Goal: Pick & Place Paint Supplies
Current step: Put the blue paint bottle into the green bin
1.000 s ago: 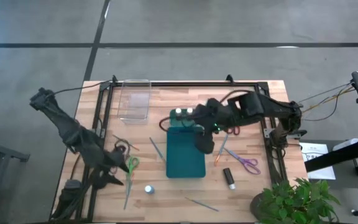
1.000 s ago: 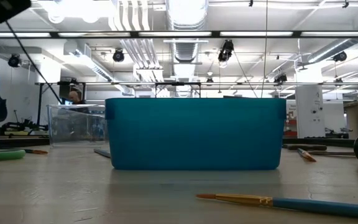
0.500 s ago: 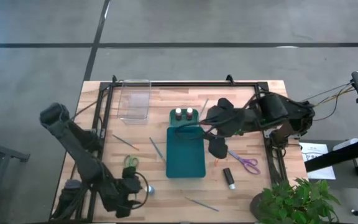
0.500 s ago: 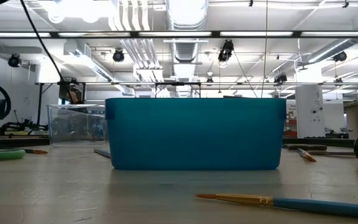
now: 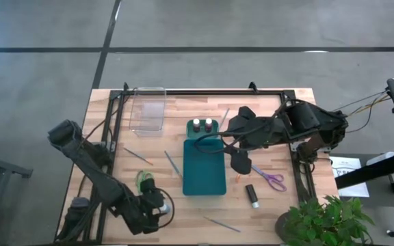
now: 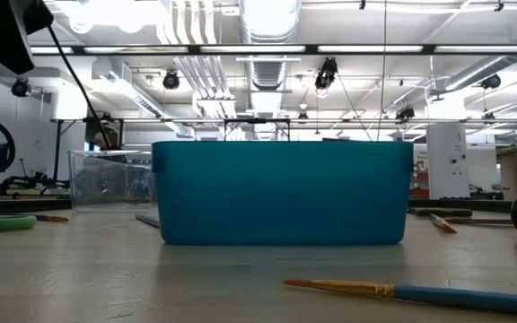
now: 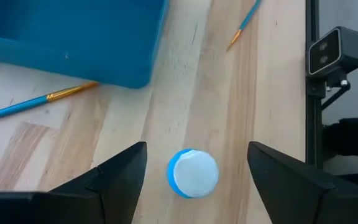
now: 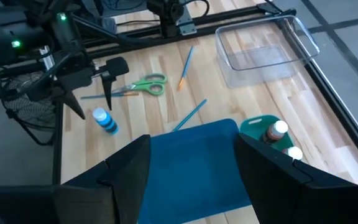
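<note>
A small blue paint bottle with a white cap [image 7: 192,173] stands upright on the table near its front edge. My left gripper [image 7: 196,150] hangs open just above it, one finger on each side and neither touching; the right wrist view shows this gripper [image 8: 96,99] over the bottle [image 8: 106,121]. In the high view the left gripper [image 5: 158,205] partly covers the bottle. My right gripper [image 5: 238,162] is open with nothing in it, above the right side of the teal tray [image 5: 204,176]. Green scissors [image 5: 143,180] lie flat to the left of the tray.
Purple scissors [image 5: 273,180], a black bottle [image 5: 252,195] and brushes [image 5: 222,224] [image 5: 173,165] [image 5: 139,156] lie around the tray. Two white-capped bottles stand in a green holder [image 5: 202,126]. A clear box [image 5: 148,109] sits far left. A plant [image 5: 320,220] stands at the near right corner.
My left gripper has swung from the green scissors toward the table's near edge and right, come down and tipped over the blue bottle, staying open. My right gripper has drawn a little up and toward the right edge. Nothing on the table has moved.
</note>
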Robot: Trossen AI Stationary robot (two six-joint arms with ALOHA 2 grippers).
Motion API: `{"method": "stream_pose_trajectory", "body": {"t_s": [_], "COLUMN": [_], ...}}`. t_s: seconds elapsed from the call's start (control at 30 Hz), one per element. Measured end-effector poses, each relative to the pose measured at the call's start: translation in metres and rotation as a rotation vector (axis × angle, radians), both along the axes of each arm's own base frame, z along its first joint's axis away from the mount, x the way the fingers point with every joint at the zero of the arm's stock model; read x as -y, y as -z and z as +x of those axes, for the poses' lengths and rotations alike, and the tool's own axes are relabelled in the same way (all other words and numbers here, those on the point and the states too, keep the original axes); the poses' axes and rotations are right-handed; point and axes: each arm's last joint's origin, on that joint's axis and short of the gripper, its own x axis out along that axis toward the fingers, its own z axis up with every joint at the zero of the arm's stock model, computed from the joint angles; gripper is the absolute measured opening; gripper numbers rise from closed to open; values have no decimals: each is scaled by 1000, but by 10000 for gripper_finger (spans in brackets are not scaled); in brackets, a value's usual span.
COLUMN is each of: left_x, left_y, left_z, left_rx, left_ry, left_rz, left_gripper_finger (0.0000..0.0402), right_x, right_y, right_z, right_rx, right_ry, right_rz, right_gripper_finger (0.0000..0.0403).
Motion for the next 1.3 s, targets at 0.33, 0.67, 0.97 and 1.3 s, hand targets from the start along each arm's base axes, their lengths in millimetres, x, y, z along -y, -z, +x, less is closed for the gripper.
{"method": "stream_pose_trajectory", "body": {"t_s": [0.33,0.67,0.97,1.3], "left_x": [-4,-6,-7,-10], "left_y": [8,13,14,24], "left_z": [-2,4,7,8], "left_rx": [-42,-80,-84,-106], "left_ry": [27,62,58,52], "left_rz": [14,-18,-22,-38], "left_gripper_finger": [285,285,285,285], "right_x": [0,0,0,0], "right_y": [0,-1,-2,-2], "right_z": [0,0,0,0], "right_rx": [0,3,16,18], "right_ry": [-2,-12,-16,-19], "right_rz": [-2,-13,-14,-15], "right_gripper_finger": [229,229,229,229]}}
